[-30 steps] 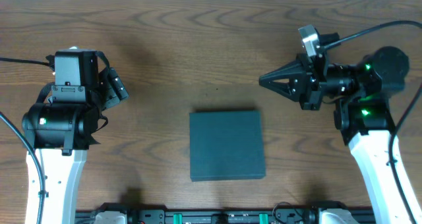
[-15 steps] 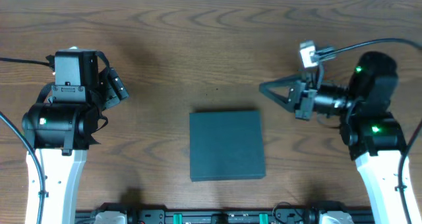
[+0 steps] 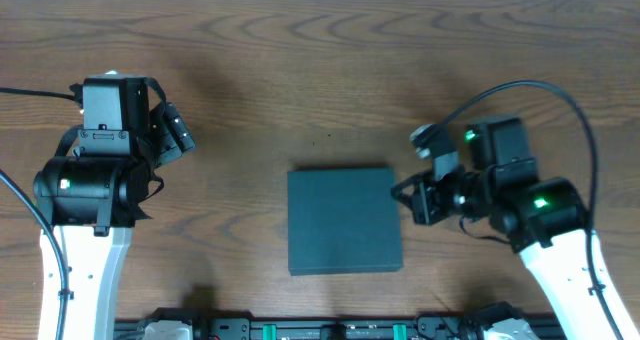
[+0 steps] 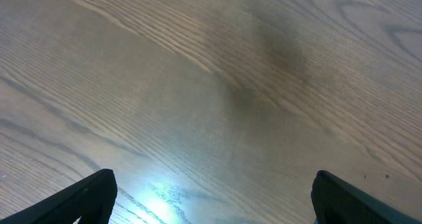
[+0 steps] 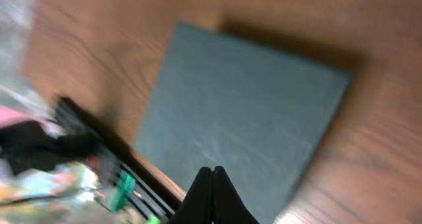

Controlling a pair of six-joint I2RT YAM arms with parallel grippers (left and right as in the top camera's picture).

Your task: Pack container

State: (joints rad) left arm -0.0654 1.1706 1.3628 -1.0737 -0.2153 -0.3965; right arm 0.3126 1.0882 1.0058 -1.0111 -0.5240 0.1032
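The container [image 3: 344, 221] is a dark teal-black square box lying flat with its lid closed, in the middle of the wooden table near the front edge. It also shows blurred in the right wrist view [image 5: 244, 112]. My right gripper [image 3: 398, 192] is shut and empty, its tip just at the box's right edge; in the right wrist view its closed fingers [image 5: 212, 174] point over the box. My left gripper [image 3: 185, 138] is open and empty at the left, well away from the box; its two fingertips [image 4: 211, 197] frame bare wood.
The table's front edge with a rail of green connectors [image 3: 330, 330] lies just in front of the box. Cables [image 3: 560, 90] loop behind my right arm. No snack items show in any view.
My right arm has swung down and toward the front, bringing its shut gripper from the back right to the box's right edge. The left arm and the box have not moved.
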